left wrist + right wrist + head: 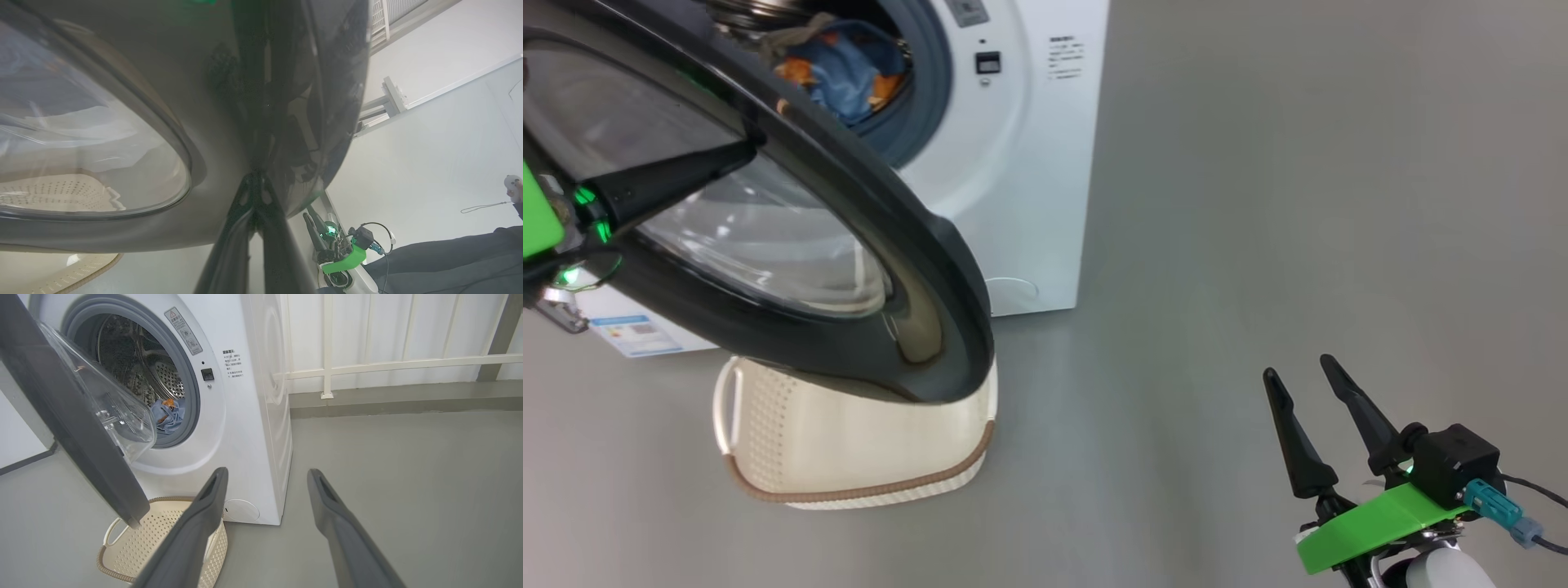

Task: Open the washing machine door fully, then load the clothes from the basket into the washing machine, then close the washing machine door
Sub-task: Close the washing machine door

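Grey floor | washing machine upper left, top cropped | washing machine door ajar, hiding basket top | clothes in drum, partly hidden | left gripper closed tight against door, mid-left | right gripper wide, empty, lower right

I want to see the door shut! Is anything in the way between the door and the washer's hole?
Nothing visible blocks it. The clothes lie low inside the washing machine, and the basket sits on the floor, below the washing machine door.
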`<state>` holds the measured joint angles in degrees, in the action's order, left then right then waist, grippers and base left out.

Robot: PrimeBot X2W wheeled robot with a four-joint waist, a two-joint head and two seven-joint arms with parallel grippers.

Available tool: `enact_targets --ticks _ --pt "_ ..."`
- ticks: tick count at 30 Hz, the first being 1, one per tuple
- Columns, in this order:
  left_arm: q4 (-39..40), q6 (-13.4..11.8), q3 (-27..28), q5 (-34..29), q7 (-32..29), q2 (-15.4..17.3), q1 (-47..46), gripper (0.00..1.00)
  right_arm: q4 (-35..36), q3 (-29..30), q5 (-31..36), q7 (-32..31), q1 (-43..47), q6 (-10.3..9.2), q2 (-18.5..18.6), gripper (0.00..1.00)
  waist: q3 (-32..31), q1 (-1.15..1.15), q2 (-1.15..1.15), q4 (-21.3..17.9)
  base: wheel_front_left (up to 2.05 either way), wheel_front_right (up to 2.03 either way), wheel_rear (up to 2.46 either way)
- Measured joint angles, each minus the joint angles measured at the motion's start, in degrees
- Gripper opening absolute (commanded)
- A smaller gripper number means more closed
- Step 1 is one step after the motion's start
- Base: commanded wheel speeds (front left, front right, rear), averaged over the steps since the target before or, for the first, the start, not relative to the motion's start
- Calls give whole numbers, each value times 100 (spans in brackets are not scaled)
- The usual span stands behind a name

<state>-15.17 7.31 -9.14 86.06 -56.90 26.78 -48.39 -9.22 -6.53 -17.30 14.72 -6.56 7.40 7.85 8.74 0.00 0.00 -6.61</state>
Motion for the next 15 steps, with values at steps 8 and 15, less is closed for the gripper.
enact_targets --ticks 8,15 --pt "-68 0 -125 -5 154 -18 2 0 5 51 3 0 1 0 -23 100 26 0 0 -89 0 0 0" --pt "38 0 -175 -3 299 88 158 0 4 66 8 0 1 0 -22 100 -32 0 0 64 0 0 0"
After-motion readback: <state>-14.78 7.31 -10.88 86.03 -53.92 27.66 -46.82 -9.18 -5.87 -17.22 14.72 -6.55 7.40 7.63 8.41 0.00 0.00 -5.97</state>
